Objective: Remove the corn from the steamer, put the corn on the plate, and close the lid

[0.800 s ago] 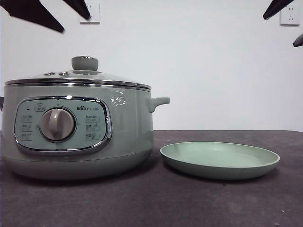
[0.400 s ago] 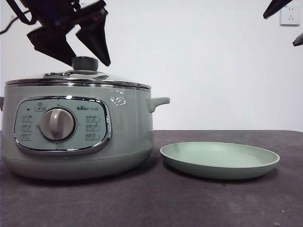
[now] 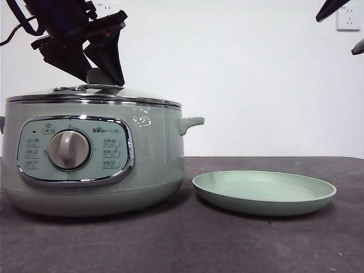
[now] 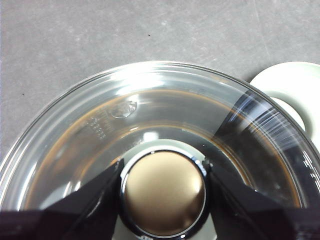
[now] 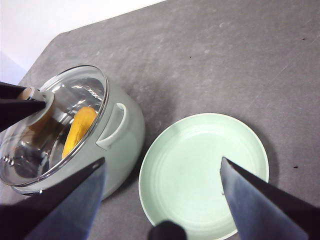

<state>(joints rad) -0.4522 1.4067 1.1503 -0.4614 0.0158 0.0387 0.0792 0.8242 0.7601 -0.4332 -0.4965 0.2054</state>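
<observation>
Key relation: my left gripper (image 4: 162,192) is straddling the sage-green, chrome-topped knob (image 4: 164,192) of the domed glass lid with chrome rim (image 4: 100,125). One black jaw sits on each side of the knob, touching it. The jaws are closed on the knob. The knob is directly between the jaws, no lateral offset. The next move should be a straight vertical lift.

Near to far in the front view:
- the shallow round pale green plate (image 3: 264,196) sits bare on the dark grey table (image 3: 182,244), just beside the pot
- the large round sage-green steamer pot with chrome-framed panel and beige dial (image 3: 94,165) has its lid still seated
- my left gripper (image 3: 94,68) comes down from above onto the knob

The right gripper (image 5: 162,185) hangs high with jaws wide apart, above the plate and waiting. It's nearer the plate, while the left one owns the lid.

The short glossy yellow-orange corn cob (image 5: 80,129) is inside the steamer, seen through the glass from the right wrist view. It lies on its side off-centre, toward the side handle (image 5: 111,126). Its taper direction isn't clear through the glare.

Judgement: step one, lid removal, not yet done; corn untouched.
</observation>
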